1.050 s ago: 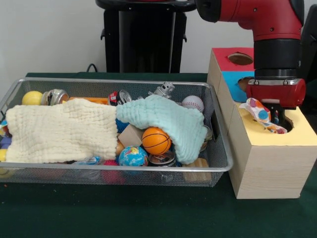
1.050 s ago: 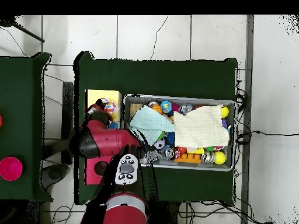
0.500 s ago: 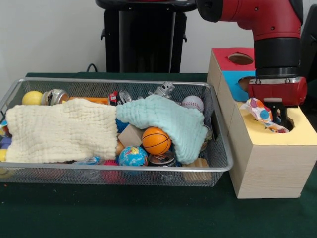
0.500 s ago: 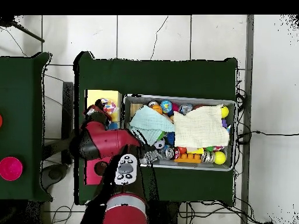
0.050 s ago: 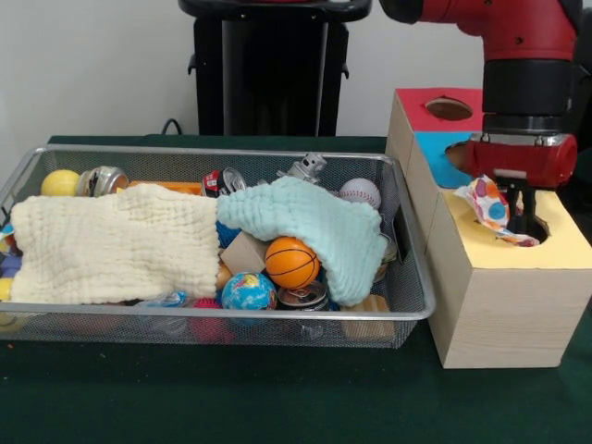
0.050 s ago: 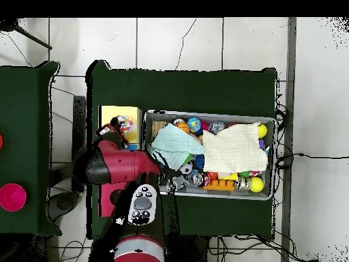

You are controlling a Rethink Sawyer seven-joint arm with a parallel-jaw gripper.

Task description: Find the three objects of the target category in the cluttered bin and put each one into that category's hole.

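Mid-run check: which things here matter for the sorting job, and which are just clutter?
In play:
- pincer over the yellow hole
- spotted cloth hanging at it
- yellow-topped box section
- wire bin

Just lying about:
- cream cloth
- mint cloth
- basketball
- globe ball
- baseball
- yellow ball

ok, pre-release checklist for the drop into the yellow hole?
1. Polka-dot cloth in the gripper: ok, it hangs from it, with the jaws shut on it.
2. Gripper over the yellow section of the box: ok.
3. Cloth lined up with the hole: not ok, most of it drapes to the side over the yellow top.
4. Hole unblocked: cannot tell, gripper and cloth cover it.
5. Wire bin clear of the drop: ok, it stands beside the box.
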